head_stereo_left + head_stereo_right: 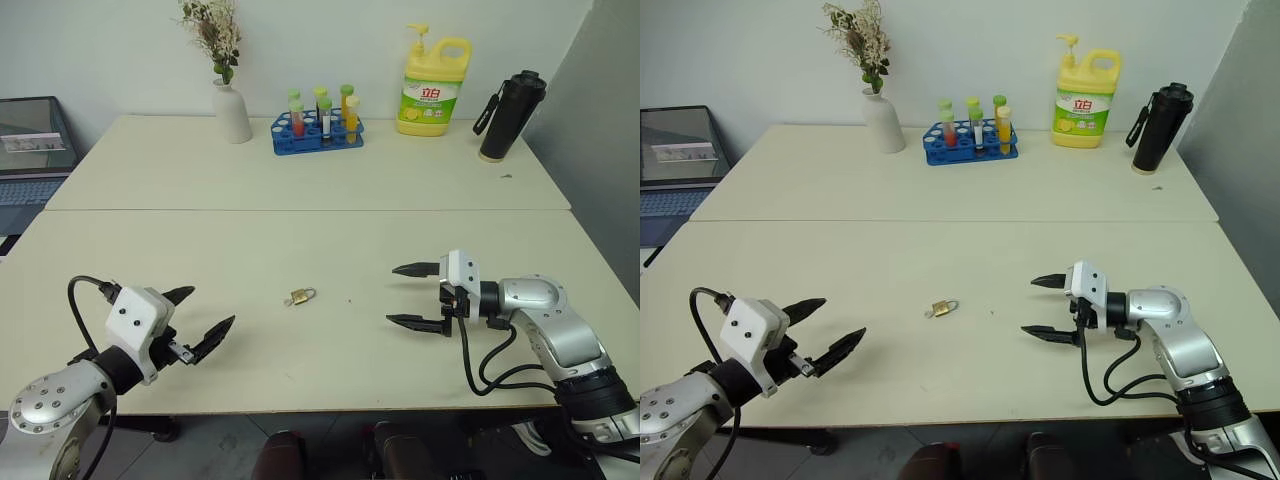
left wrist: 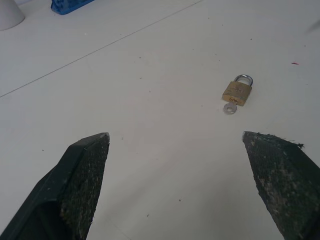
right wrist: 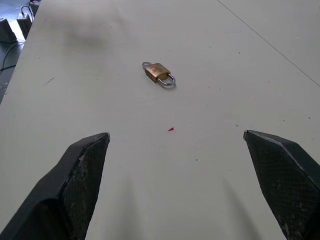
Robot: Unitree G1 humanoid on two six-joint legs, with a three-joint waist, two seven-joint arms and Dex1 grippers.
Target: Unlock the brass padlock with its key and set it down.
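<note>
Cream table (image 1: 300,190) against white wall (image 1: 120,50)

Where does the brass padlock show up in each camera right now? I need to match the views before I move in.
Left eye view: brass padlock lies on the table between the two grippers, just left of centre.
Right eye view, again left of centre.
Left wrist view, upper right, beyond the open fingers.
Right wrist view, upper middle, beyond the open fingers.
Shared landmark: the key at the end of the padlock's body away from the shackle.

Head pair overlooks table (image 1: 300,370); both wrist views, low, share brass padlock (image 2: 237,92).
</note>
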